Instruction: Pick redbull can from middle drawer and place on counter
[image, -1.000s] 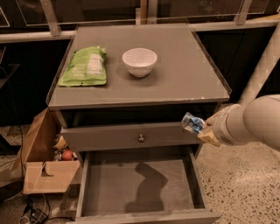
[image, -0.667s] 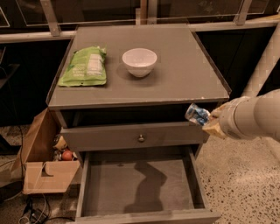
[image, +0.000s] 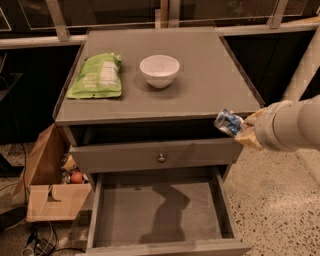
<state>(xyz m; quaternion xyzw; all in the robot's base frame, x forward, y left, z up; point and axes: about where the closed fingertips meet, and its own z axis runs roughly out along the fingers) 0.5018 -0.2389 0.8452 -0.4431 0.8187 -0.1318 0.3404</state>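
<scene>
My gripper (image: 241, 128) comes in from the right and is shut on the redbull can (image: 228, 122), a small silver and blue can held tilted. The can hangs just below the counter's front right corner, in front of the cabinet and above the right side of the middle drawer. The middle drawer (image: 150, 210) is pulled open, with nothing on its grey floor but my arm's shadow. The counter (image: 210, 75) is the flat grey cabinet top above.
A green snack bag (image: 97, 76) and a white bowl (image: 159, 70) lie on the counter's left and middle. A grey drawer front with a round knob (image: 161, 158) sits above the open drawer. A cardboard box (image: 47, 185) with items stands on the floor at left.
My gripper has lifted the can a little higher and to the right, closer to the counter's front right corner. Nothing else has moved.
</scene>
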